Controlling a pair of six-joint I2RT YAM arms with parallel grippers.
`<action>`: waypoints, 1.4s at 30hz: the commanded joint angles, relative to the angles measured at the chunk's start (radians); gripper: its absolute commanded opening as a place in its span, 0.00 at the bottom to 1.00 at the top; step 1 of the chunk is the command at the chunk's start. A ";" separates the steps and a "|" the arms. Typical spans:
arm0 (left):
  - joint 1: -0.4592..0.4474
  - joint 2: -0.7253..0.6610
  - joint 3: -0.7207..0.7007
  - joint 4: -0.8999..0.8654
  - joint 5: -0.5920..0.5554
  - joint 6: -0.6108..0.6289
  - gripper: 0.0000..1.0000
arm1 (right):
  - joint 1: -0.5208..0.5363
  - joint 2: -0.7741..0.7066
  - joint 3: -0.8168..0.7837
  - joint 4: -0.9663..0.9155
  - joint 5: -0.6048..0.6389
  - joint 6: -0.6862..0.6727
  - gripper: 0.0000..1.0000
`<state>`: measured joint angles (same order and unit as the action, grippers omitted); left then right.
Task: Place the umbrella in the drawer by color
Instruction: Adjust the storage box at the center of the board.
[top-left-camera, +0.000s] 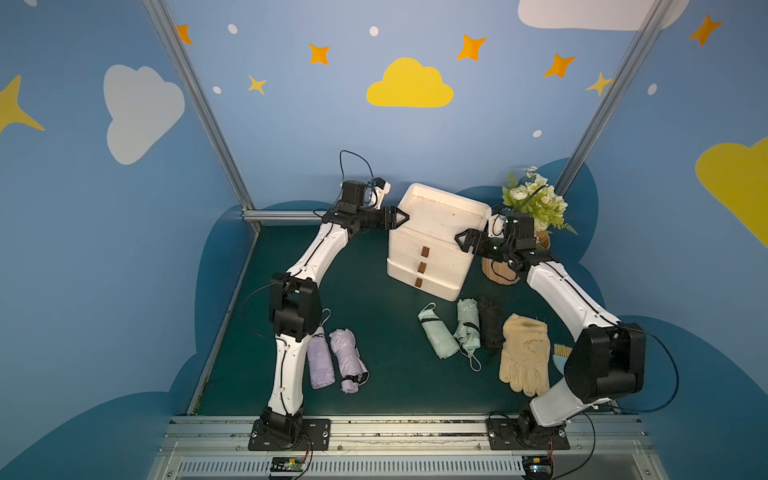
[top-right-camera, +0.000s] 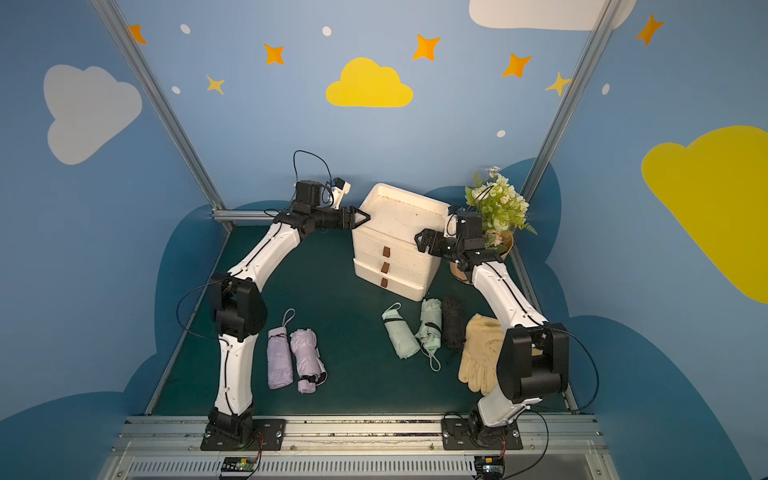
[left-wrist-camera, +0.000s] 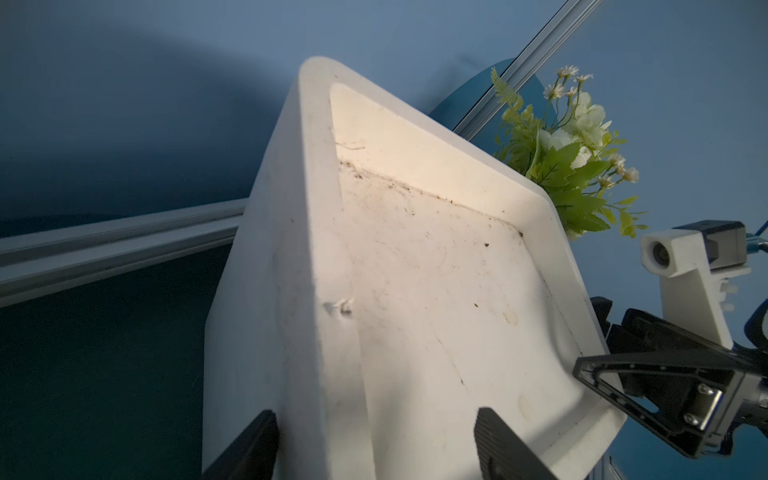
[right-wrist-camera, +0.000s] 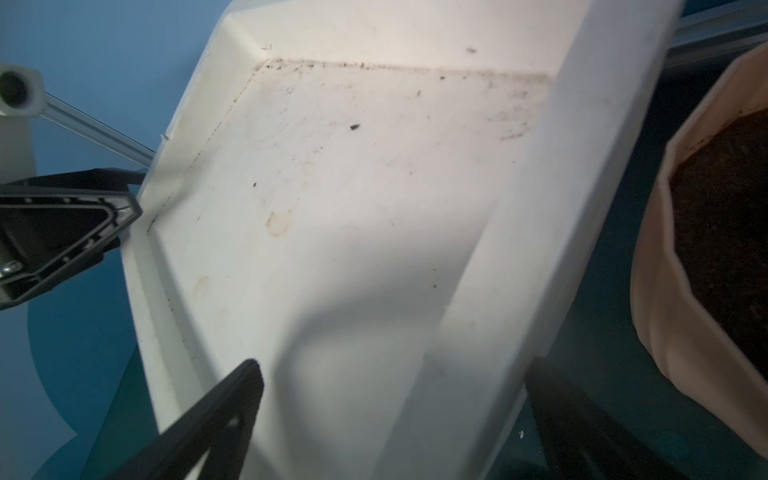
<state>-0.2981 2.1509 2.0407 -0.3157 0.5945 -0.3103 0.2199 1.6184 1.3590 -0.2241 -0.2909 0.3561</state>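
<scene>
Both hands are up at the drawers (top-left-camera: 432, 245)! The left hand (top-left-camera: 404, 217) is part open astride one top rim, the right hand (top-left-camera: 459, 242) spread wide over the opposite rim. Lilac umbrellas (top-left-camera: 347, 357), mint umbrellas (top-left-camera: 436, 337) and a black umbrella (top-left-camera: 490, 328) lie on the surface (top-left-camera: 386, 340) in front.
</scene>
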 joint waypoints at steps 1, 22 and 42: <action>-0.064 -0.153 -0.159 0.115 0.142 -0.022 0.77 | 0.106 0.053 0.068 0.037 -0.164 -0.054 0.98; 0.024 -0.701 -0.797 0.171 -0.115 -0.086 0.81 | 0.332 0.475 0.592 -0.041 -0.275 -0.120 0.98; 0.016 -0.791 -0.871 0.138 -0.240 -0.075 0.84 | 0.111 0.042 0.177 0.041 -0.149 -0.116 0.98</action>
<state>-0.2726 1.3964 1.1736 -0.2077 0.3462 -0.3996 0.3485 1.7695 1.6447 -0.2405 -0.3908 0.2291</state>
